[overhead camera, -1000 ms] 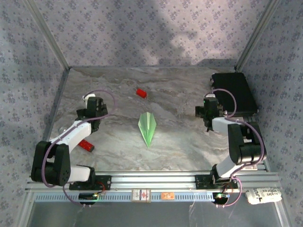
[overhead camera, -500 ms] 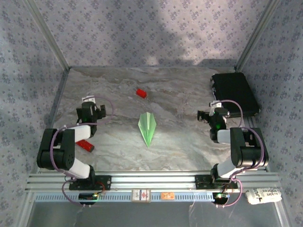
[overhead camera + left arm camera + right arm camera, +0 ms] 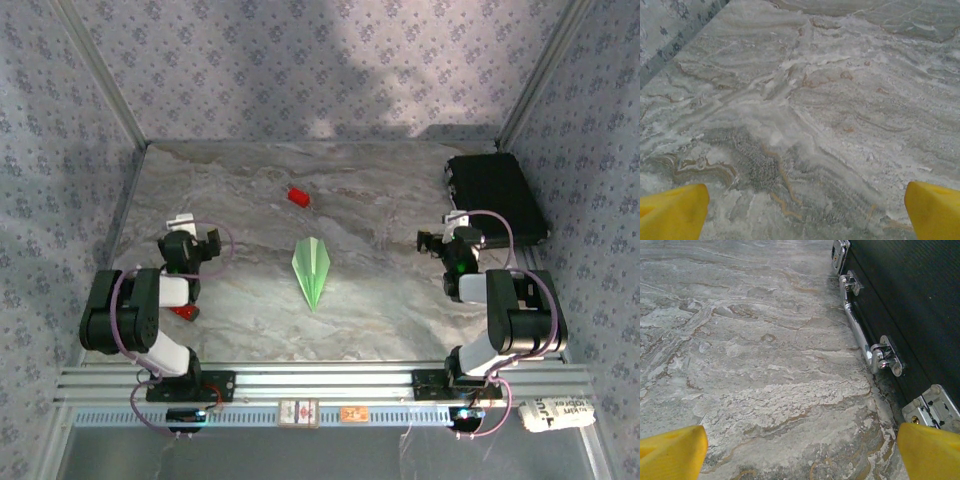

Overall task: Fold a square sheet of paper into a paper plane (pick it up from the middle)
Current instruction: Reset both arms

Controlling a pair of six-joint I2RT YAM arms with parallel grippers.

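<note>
One paper plane (image 3: 311,271) is laid flat mid-way across the worktop (image 3: 390,190), long axis near-to-far, narrow tip nearward, flanked well apart by left claw (image 3: 802,214) and right claw (image 3: 801,454), both spread wide and empty, neither clearly nearer.

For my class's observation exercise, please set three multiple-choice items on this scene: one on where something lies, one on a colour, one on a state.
1. Where does the paper plane lie?
A. In a pincer
B. On the table, near its middle
C. Against the back wall

2. What colour is the paper plane?
A. Red
B. White
C. Pale green

3. How do the left pincer and the right pincer stand?
A. Both open, empty
B. Both shut
C. One shut on the plane

Answers:
1 B, the top view shows it lying mid-table, apart from both pincers.
2 C, it shows pale green against the grey marble.
3 A, each wrist view shows the jaws wide apart with nothing held between them.
</note>
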